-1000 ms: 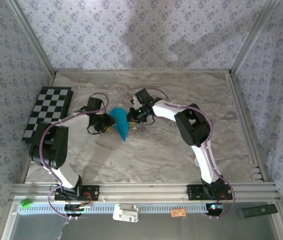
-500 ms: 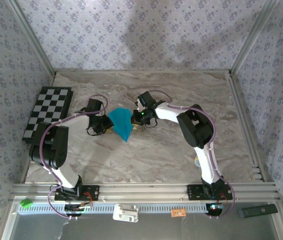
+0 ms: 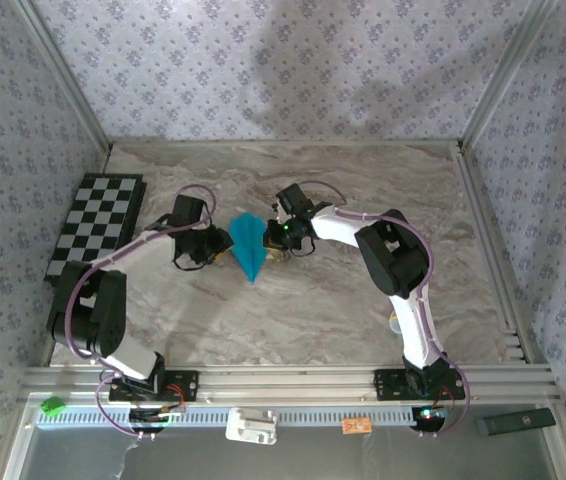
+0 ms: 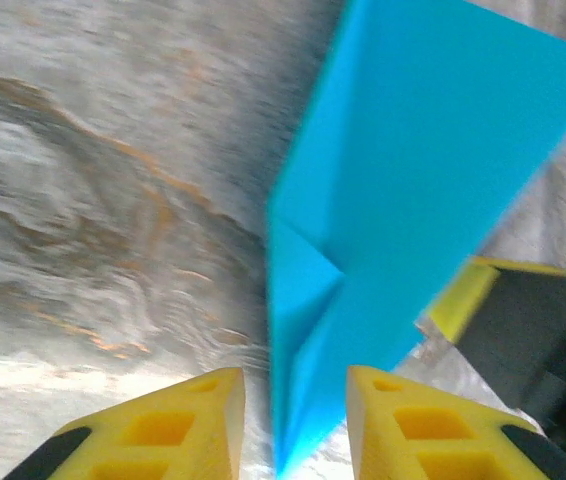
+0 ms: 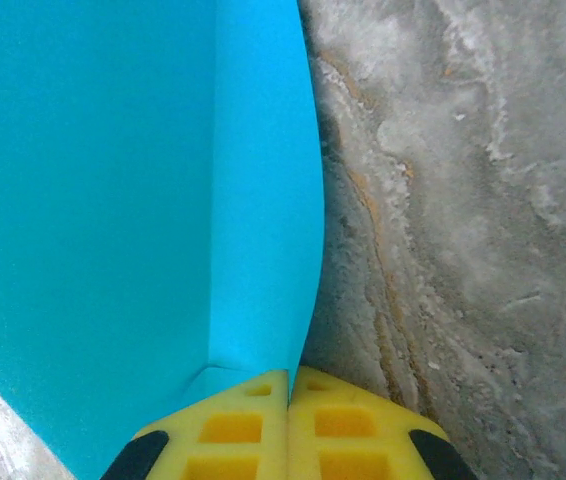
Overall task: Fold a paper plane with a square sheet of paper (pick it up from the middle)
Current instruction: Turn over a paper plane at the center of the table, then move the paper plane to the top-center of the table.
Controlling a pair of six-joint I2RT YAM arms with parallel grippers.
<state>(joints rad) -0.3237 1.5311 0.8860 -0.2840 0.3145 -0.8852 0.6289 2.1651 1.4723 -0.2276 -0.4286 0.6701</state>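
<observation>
**Blue dart caught between two pincers, nose toward the near rail**

Closest to me, the silver aluminium rail (image 3: 293, 380) carries both arm bases. Beyond it, over the grey marbled tabletop (image 3: 343, 300), the two arms bend toward each other and meet at the thin, teal-blue, folded paper plane (image 3: 249, 245). Its long axis runs near to far. The sharp tip points back toward the rail, a touch to the right, and the broad end lies farther off. Whether it rests on the marble I cannot tell.

The right gripper (image 5: 288, 385) sits against the plane's right side. Its yellow foam pads are pressed together with no gap, and a fold of the paper runs down into their seam, so it has the paper pinched. From its own camera the blue sheet spreads ahead and to the left of the pads, with bare marble to the right.

The left gripper (image 4: 291, 400) comes in from the opposite side, jaws narrowly parted and straddling the plane's edge. The paper drops into the gap close by one yellow finger, while a strip of marble shows between it and the other finger (image 4: 163, 430); it is not clamped.

Well off to the left gripper's left, a black-and-white checkered board (image 3: 98, 225) lies flat by the side wall. Beyond both grippers stands the pale flower-patterned wallpaper wall (image 3: 283, 70).
</observation>
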